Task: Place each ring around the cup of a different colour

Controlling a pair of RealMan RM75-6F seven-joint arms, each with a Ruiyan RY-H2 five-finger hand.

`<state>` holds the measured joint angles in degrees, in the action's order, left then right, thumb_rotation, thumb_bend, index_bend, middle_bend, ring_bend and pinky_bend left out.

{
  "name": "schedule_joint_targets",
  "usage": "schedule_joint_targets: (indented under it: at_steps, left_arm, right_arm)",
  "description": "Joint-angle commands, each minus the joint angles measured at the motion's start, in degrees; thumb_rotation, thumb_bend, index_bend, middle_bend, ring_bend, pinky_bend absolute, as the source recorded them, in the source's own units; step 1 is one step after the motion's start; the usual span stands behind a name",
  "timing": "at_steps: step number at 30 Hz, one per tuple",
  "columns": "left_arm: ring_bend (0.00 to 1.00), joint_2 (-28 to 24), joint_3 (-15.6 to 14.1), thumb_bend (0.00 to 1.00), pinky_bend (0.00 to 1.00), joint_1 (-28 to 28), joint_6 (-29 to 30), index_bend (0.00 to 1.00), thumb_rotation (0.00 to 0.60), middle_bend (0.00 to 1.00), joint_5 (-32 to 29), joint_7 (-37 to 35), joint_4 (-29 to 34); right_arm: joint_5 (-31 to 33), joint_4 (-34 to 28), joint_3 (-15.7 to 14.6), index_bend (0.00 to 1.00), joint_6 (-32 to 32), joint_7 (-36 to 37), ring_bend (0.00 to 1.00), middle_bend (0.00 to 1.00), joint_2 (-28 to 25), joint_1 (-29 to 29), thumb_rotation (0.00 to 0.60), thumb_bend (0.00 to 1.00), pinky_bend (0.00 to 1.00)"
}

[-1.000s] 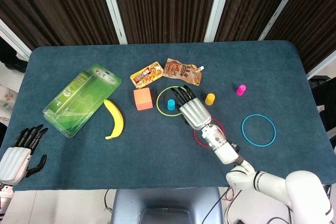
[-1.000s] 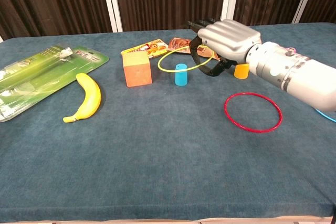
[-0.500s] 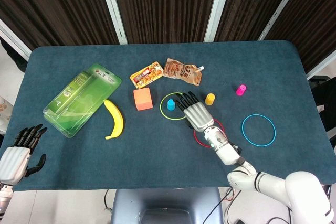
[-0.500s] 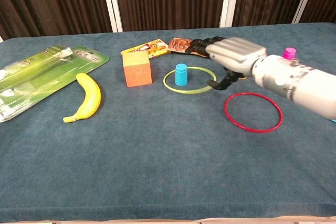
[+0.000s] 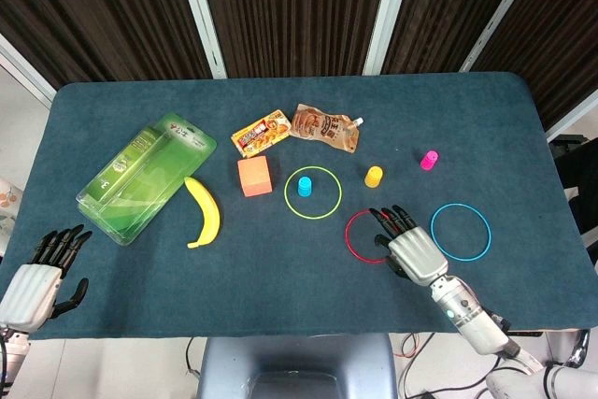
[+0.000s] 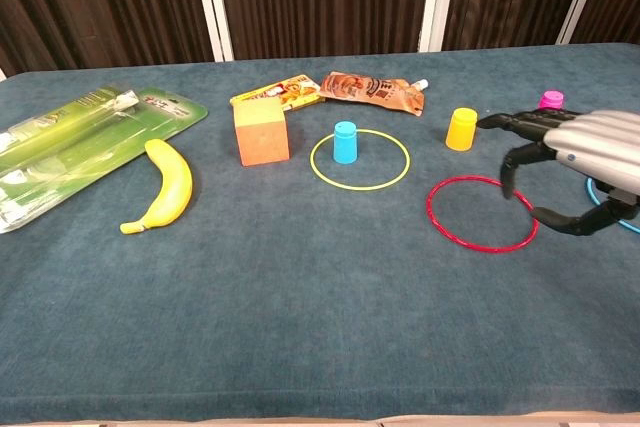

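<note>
1. while the yellow ring [image 5: 313, 192] lies around the blue cup [image 5: 304, 184], the red ring [image 5: 371, 235] lies flat on the desk [image 5: 280, 268], no cup inside.
2. right robot hand [image 5: 407, 248] hovers over its edge, fingers apart, empty; a shallow pinch could slide the ring toward the yellow cup [image 5: 373, 176].
3. left robot hand [image 5: 42, 273] idles, holding nothing.

Table [image 5: 486, 109]: dark teal cloth cover, rounded corners.
Backdrop: dark brown pleated curtains [image 5: 290, 7], split by white vertical posts [image 5: 201, 11].
Floor: pale, glimpsed at left edge.
Light: even, indoor.
</note>
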<state>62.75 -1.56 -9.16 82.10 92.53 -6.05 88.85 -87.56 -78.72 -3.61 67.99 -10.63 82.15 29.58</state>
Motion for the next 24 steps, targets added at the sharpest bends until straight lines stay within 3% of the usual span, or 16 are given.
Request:
schedule_joint_targets:
  at_steps: [1, 11, 24]
  left_arm:
    - [0.00, 0.0, 0.0, 0.48, 0.05, 0.0, 0.0, 0.00, 0.600, 0.00, 0.1, 0.1, 0.0]
    - [0.00, 0.0, 0.2, 0.48, 0.05, 0.0, 0.0, 0.00, 0.600, 0.00, -0.4, -0.1, -0.1]
    - [0.00, -0.2, 0.2, 0.48, 0.05, 0.0, 0.1, 0.00, 0.600, 0.00, -0.5, -0.5, -0.1]
  right_arm:
    - [0.2, 3.4, -0.2, 0.59, -1.0, 1.6, 0.00, 0.04, 1.2, -0.9, 0.600, 0.50, 0.00]
    - [-0.6, 12.1, 0.1, 0.64, -4.1, 6.5, 0.00, 0.03, 6.2, -0.5, 0.600, 0.50, 0.00]
    - [-1.9, 15.6, 0.3, 0.62, -4.4, 9.0, 0.00, 0.03, 8.7, -0.8, 0.600, 0.50, 0.00]
